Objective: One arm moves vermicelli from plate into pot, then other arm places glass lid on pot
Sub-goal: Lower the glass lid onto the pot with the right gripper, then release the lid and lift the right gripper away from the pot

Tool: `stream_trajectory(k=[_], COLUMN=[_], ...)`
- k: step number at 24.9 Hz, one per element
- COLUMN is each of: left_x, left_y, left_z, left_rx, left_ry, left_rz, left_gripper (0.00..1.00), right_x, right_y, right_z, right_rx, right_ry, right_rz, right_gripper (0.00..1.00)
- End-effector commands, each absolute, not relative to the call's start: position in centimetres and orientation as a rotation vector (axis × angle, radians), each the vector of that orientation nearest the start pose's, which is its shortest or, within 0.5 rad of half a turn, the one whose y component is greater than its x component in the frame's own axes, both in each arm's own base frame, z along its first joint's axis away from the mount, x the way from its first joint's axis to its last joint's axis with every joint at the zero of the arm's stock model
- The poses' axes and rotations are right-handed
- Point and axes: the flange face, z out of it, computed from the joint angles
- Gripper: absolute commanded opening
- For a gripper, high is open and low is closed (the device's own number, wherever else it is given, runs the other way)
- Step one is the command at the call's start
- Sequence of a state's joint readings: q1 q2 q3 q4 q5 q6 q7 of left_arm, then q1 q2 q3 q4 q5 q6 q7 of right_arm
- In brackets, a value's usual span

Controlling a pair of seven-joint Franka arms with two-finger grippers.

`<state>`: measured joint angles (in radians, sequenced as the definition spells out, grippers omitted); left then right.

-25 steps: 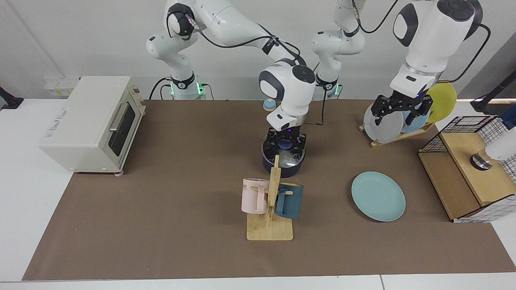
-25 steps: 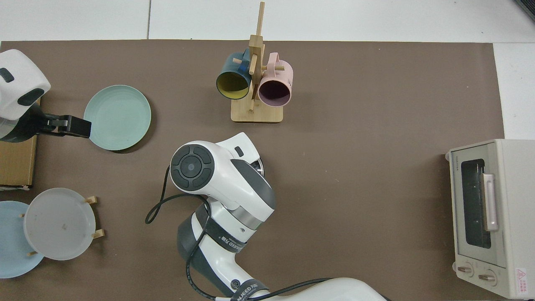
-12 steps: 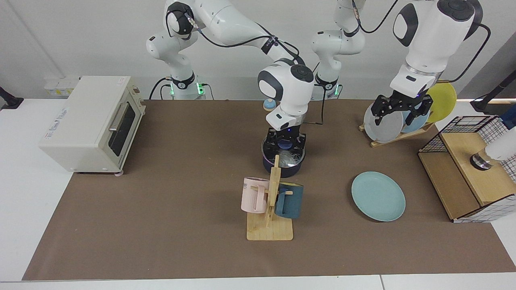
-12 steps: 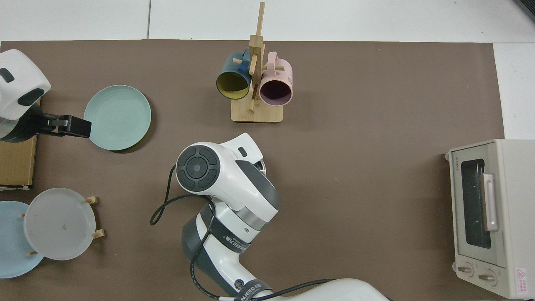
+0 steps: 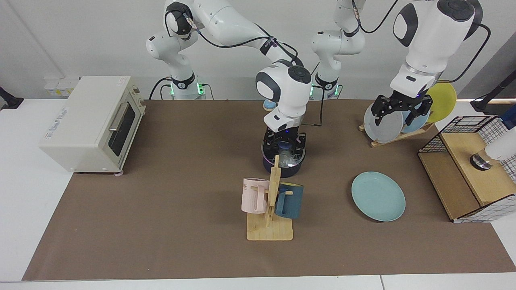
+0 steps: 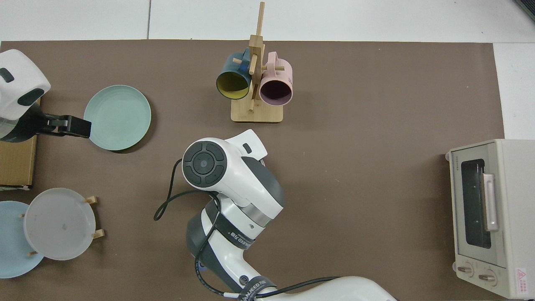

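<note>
The dark navy pot (image 5: pixel 282 169) stands mid-table just behind the mug tree. The glass lid (image 5: pixel 292 155) lies on it, and the whitish vermicelli (image 5: pixel 297 157) shows through the glass. My right gripper (image 5: pixel 287 141) hovers directly above the lid, open, its fingers apart and holding nothing. The light teal plate (image 5: pixel 378 196) (image 6: pixel 117 117) lies bare on the mat. My left gripper (image 5: pixel 400 112) (image 6: pixel 79 126) waits open and raised by the plate rack. In the top view my right arm's wrist hides the pot and lid.
A wooden mug tree (image 5: pixel 271 205) with a pink and a dark teal mug stands right in front of the pot. The toaster oven (image 5: pixel 90 123) sits at one end. A rack of upright plates (image 5: pixel 389 123) and a wooden wire basket (image 5: pixel 467 169) occupy the other.
My right arm has lifted a little off the pot and shifted slightly toward the toaster side. The lid stays on the pot. The left arm has not moved.
</note>
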<state>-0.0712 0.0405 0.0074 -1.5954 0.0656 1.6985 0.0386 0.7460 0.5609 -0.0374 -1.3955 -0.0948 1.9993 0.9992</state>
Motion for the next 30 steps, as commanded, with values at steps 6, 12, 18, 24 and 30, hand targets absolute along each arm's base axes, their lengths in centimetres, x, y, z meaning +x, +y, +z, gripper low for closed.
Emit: stream_trajectory(k=[6,12,18,24,30], left_x=[57.4,57.4,57.4,57.3,57.2], left_y=[-3.0,-2.9,-2.9,-3.1,-3.6], left_z=[60.6,60.5,60.5,60.5,60.4], left_rx=[-3.085,-3.086,-3.086,-3.086,-3.1], left_ry=[0.182,0.18,0.18,0.18,0.188], left_rz=[-0.105,-0.1,-0.1,-0.088,-0.079], left_gripper=[1.0,1.0,1.0,1.0,1.0], right_x=[55.2,56.3,56.4,56.0,55.1], right_y=[39.4,31.5,24.7,16.7,10.2], right_z=[49.3,55.1,58.4,60.3,62.1], right_rx=[-3.118,-3.155,-3.19,-3.191,-3.183], right_ry=[0.413,0.326,0.302,0.292,0.337], right_rz=[-0.182,-0.159,-0.093,-0.094,-0.115], right_gripper=[0.99,0.99,0.99,0.99,0.99])
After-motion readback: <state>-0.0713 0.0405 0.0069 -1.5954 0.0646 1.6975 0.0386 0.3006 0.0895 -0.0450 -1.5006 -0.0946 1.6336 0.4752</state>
